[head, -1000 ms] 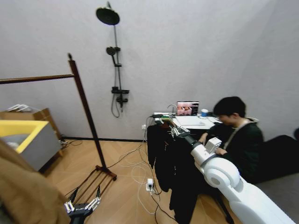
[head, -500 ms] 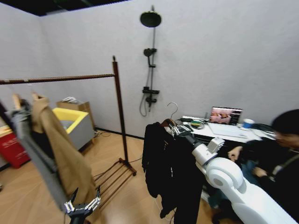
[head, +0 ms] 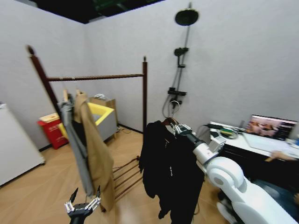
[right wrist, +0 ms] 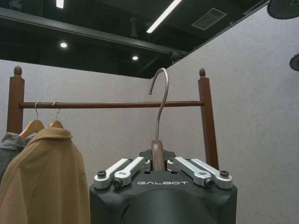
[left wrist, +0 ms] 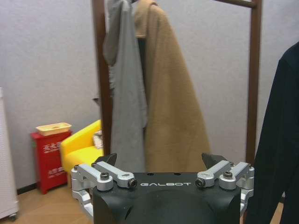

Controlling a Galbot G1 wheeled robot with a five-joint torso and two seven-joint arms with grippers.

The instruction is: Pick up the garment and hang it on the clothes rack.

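Observation:
The garment (head: 168, 172), long, black and soft, hangs from a hanger whose metal hook (head: 174, 108) stands upright. My right gripper (head: 179, 128) is shut on the hanger's neck, right of the clothes rack (head: 96, 77) and apart from it. In the right wrist view the hook (right wrist: 161, 102) rises above that gripper (right wrist: 158, 161), at about the level of the rack's bar (right wrist: 112, 104). Low at the front, my left gripper (head: 83, 205) hangs open with nothing in it. The left wrist view shows this gripper (left wrist: 163, 175), a rack post (left wrist: 99, 93) and the garment's edge (left wrist: 280, 140).
A grey hooded jacket (head: 74, 140) and a long tan coat (head: 96, 154) hang at the bar's left end. Behind the rack are a yellow bin (head: 105, 114) and a red box (head: 49, 130). A white cabinet (head: 14, 149) stands left, a desk (head: 243, 142) with a laptop right.
The whole picture has swung, so the camera turned left: the rack and its coats now sit near the middle. My right gripper still holds the hanger; the left has not moved.

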